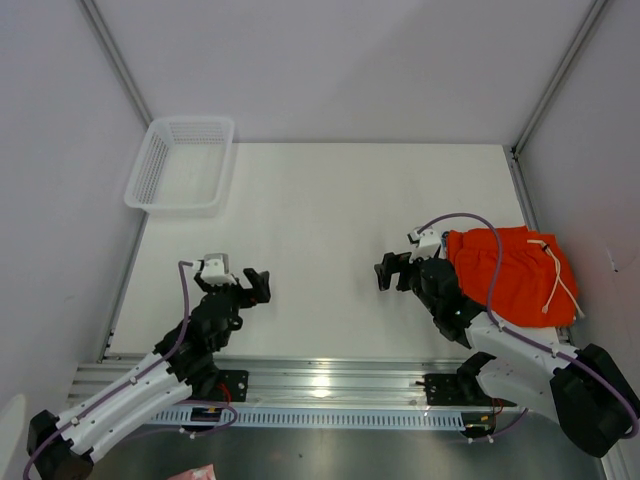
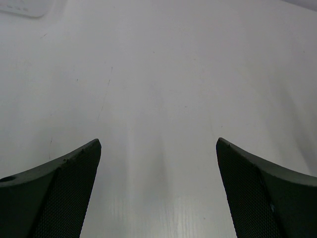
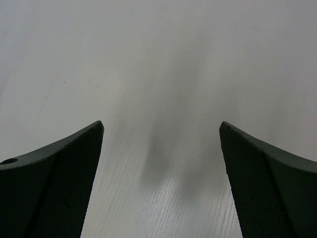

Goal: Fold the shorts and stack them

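Your left pincer (image 1: 258,285) stands wide apart and holds nothing. In its wrist view the two dark fingers (image 2: 59,198) frame only bare white worktop (image 1: 330,220), and you cannot tell whether they touch the surface. Your right pincer (image 1: 392,270) is spread just as wide and is equally empty. Its fingers (image 3: 54,193) also frame bare worktop, with a soft shadow between them.

A white mesh basket (image 1: 178,205) sits at the far left corner of the worktop, well apart from both pincers. Nothing lies between the two pincers on the open middle of the surface.

The orange shorts (image 1: 515,275) lie bunched in a heap against the right edge of the worktop, toward the near right corner. Their white drawstring (image 1: 556,280) trails loose over the right side of the heap. They sit just beside your right arm, behind the right pincer, which points away from them toward the left. That arm's purple cable (image 1: 493,275) crosses in front of the left part of the cloth. Your left pincer, by the near left part of the worktop, is well apart from the shorts.
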`<state>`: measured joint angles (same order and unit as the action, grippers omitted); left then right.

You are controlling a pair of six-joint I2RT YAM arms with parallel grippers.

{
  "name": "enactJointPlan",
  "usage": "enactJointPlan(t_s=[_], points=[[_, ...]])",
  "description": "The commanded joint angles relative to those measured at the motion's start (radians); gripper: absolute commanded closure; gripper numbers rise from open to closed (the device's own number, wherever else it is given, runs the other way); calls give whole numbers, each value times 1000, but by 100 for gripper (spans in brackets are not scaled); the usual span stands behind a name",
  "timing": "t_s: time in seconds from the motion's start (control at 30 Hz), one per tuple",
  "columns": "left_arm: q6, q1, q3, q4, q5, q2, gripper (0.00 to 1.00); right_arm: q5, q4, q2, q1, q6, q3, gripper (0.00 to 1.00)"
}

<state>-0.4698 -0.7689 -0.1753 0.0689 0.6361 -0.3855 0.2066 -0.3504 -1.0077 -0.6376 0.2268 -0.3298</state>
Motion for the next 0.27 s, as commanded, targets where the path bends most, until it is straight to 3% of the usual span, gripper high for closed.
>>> enactJointPlan(t_s=[0.0, 0.23], points=[[-6, 8, -18, -34, 24, 10, 1, 36, -42, 17, -2, -3, -20, 1], [-4, 8, -13, -34, 24, 19, 1, 39, -45, 24, -2, -1, -17, 0]])
